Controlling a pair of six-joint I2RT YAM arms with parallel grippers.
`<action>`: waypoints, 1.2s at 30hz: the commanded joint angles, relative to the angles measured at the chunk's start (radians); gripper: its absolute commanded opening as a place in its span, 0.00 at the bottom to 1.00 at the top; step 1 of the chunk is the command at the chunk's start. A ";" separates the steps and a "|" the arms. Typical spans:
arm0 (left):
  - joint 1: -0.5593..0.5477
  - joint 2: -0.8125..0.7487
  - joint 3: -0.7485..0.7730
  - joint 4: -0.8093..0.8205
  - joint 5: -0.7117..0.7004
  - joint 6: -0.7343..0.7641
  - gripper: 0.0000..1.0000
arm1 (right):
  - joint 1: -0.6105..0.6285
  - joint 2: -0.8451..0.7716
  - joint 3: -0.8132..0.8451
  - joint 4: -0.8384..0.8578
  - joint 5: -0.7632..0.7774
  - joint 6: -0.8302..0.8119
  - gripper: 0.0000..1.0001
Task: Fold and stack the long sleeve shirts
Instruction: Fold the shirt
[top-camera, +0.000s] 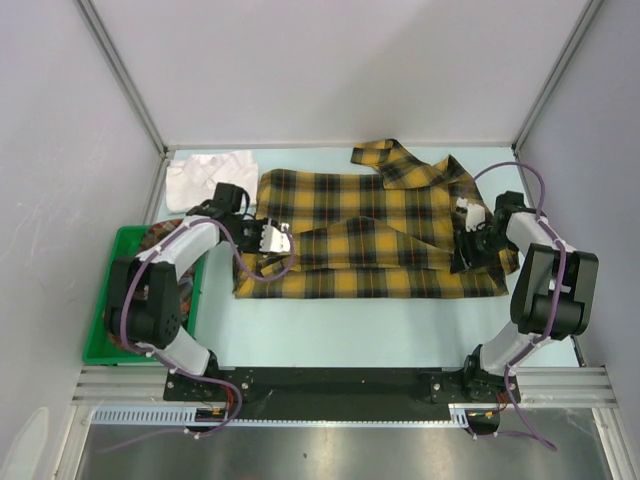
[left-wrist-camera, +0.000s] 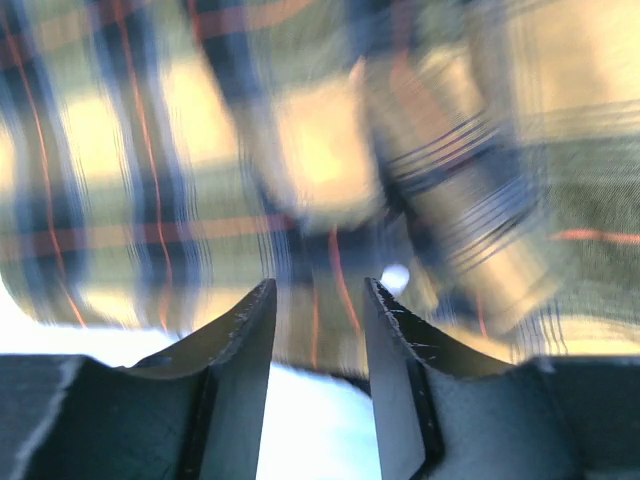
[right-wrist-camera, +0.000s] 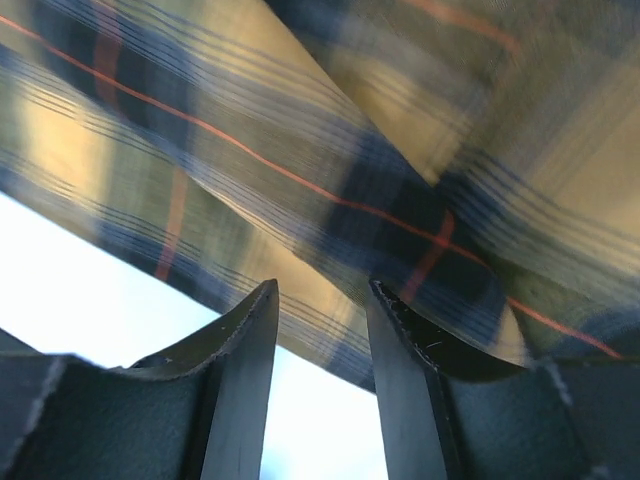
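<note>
- The yellow-and-black plaid shirt (top-camera: 370, 240) lies spread across the middle of the pale tabletop (top-camera: 350, 330). It is a soft woven cloth crossed by thin red lines.
- Its collar (top-camera: 385, 155) points toward the top of the frame, rumpled. One sleeve (top-camera: 400, 232) is folded diagonally over the body, and the lower hem runs nearly straight.
- A white shirt (top-camera: 208, 176) lies folded in a flat rectangle at the upper left, just beside the plaid one's corner.
- The left gripper (left-wrist-camera: 318, 290) hovers over the plaid shirt's left edge. Its dark, curved fingers are parted with nothing between them, and through the gap I see cloth and bare tabletop. The view there is blurred.
- The right gripper (right-wrist-camera: 322, 290) is over the shirt's right side, also parted. The gap is bare, with a fold of plaid just past the tips.
- A green plastic bin (top-camera: 100, 320), hard-edged and rectangular, stands at the left of the frame, partly behind the left arm.
</note>
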 joint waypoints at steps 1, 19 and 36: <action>0.056 -0.095 -0.038 0.009 -0.038 -0.248 0.46 | -0.052 0.027 0.068 -0.071 0.098 -0.053 0.45; 0.042 -0.353 -0.334 -0.209 -0.116 -0.288 0.48 | -0.391 0.026 0.051 -0.176 -0.042 0.002 0.57; 0.021 -0.247 -0.426 0.004 -0.250 -0.317 0.25 | -0.395 0.122 -0.051 0.047 0.032 0.093 0.52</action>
